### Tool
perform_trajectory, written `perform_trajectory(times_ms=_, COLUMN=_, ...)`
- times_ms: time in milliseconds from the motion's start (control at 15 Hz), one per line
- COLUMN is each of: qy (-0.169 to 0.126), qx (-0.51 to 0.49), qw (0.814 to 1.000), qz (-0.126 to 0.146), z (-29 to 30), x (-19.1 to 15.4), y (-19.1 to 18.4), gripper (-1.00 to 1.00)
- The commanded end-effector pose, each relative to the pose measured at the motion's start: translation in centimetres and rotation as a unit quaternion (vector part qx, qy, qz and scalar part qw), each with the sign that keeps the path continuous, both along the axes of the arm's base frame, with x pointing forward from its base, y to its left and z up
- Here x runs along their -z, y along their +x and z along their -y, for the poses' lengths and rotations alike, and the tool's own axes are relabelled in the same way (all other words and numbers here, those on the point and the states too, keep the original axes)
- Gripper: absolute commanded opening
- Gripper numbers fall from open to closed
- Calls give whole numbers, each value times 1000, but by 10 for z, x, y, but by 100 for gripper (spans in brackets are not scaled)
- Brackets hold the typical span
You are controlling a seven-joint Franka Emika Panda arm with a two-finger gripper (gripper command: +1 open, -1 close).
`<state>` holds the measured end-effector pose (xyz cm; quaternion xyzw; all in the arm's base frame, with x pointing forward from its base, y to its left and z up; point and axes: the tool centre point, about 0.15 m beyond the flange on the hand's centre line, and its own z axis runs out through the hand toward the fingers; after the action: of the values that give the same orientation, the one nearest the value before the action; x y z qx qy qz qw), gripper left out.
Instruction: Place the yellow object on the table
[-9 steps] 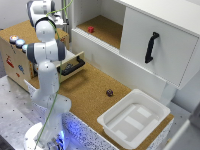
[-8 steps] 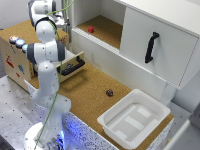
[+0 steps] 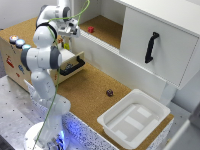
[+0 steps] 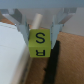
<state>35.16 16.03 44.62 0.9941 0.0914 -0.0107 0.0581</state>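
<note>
Up at the exterior view's left: arm raised, its tool (image 3: 75, 29) over the open drawer (image 3: 70, 64).
Tool: in the wrist view the tool (image 4: 40, 31) pinches the yellow object (image 4: 39, 43), a cube marked with letters, between both fingers.
Yellow object: held in the air, off the surface (image 3: 90, 95).
Middle: red block (image 3: 90, 29) in the open cabinet; dark ball (image 3: 109, 92) on the surface.
Right: white tub (image 3: 134, 118) on the surface near its edge.
</note>
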Motion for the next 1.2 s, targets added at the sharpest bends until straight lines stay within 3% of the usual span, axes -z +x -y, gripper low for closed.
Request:
perform_trajectory(times_ms=0, qy=72, qx=62, qw=993, qz=67, z=90, x=45, y=-34, gripper=-100)
perform_trajectory(times_ms=133, qy=80, qx=76, qw=992, qz=65, z=111, x=59, y=-31, gripper=-100)
perform_trajectory(times_ms=333, qy=61, qx=82, qw=993, qz=61, z=132, x=77, y=-18, gripper=-100)
perform_trajectory(times_ms=600, qy=71, qx=86, qw=992, qz=56, z=158, x=111, y=8, gripper=-100)
perform_trajectory(times_ms=667, qy=60, qx=75, qw=994, qz=53, z=160, x=121, y=13, gripper=-100)
perform_trajectory(times_ms=933, qy=27, qx=75, qw=994, qz=80, z=164, x=148, y=29, gripper=-100)
perform_trajectory(times_ms=1133, qy=35, qx=114, qw=989, qz=91, z=179, x=176, y=41, gripper=-100)
